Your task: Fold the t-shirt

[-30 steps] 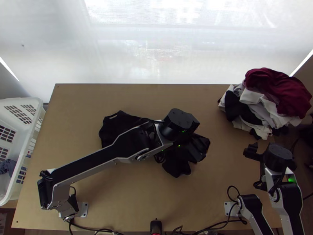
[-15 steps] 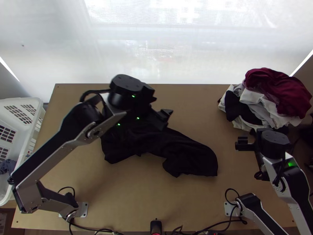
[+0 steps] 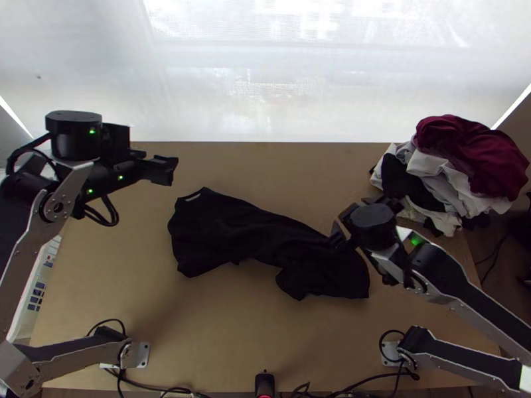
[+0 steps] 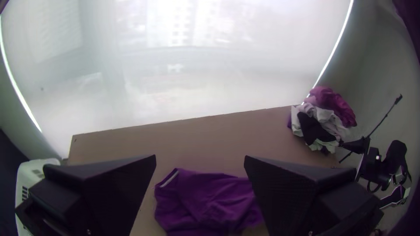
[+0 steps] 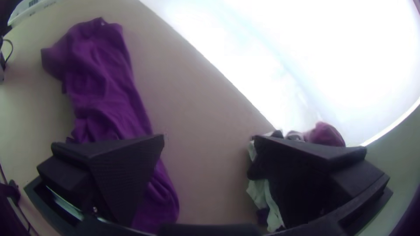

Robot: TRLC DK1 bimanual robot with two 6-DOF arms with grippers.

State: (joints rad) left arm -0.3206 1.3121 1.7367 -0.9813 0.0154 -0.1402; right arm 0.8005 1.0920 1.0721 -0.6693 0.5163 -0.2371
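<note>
Right arm [image 3: 464, 288] swung in over the black T-shirt [image 3: 265, 239]; left arm [image 3: 75, 139] drawn away.
Left of the clothes pile [image 3: 441, 179], bunched on the tabletop [image 3: 232, 338], the shirt slants nearer the arms' bases toward its pile-side end, closest to the right jaws. Both jaws stand apart, empty.

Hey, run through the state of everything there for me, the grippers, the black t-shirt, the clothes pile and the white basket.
Left gripper: open, empty.
Right gripper: open, empty.
Black t-shirt: rumpled in a long strip, not neatly folded.
Clothes pile: heaped loosely, unfolded.
White basket: upright, partly hidden.
</note>
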